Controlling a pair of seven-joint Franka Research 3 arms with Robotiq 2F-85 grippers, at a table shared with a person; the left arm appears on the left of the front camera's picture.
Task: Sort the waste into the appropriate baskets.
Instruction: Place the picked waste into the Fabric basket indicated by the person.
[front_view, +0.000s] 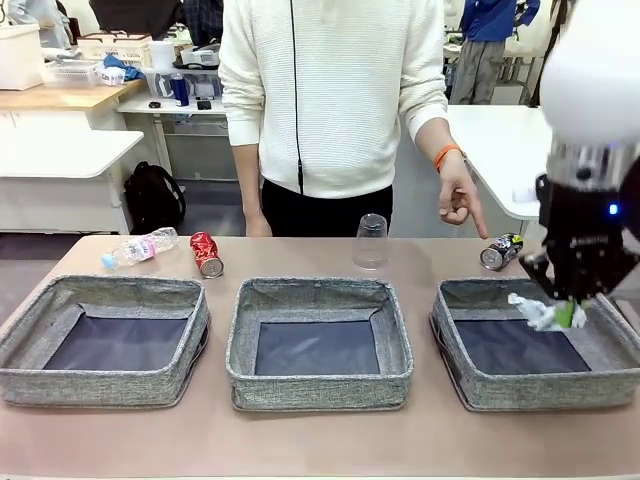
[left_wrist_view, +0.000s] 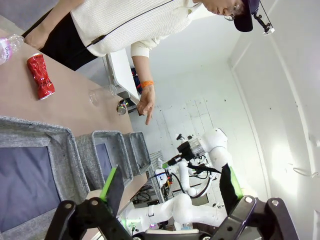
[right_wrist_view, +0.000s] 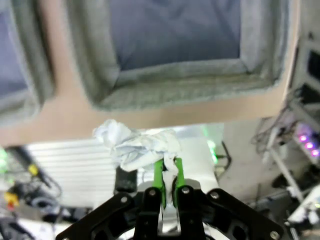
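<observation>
The right gripper (front_view: 565, 315) is clamped on a crumpled white scrap (front_view: 538, 312) by one thin edge, so the light paper may slip early, or cling to a pad on release and miss the right basket (front_view: 530, 388). Most of the scrap bulges beside the fingertips, with the basket below them. The left gripper (left_wrist_view: 169, 182) stands apart, holding nothing.

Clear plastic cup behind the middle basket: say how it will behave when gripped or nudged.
The clear plastic cup looks thin-walled and empty, so probably light and apt to buckle under a firm squeeze. It seems to stand mouth-down on the table, wider below, so a low nudge would likely slide it, not tip it.
</observation>
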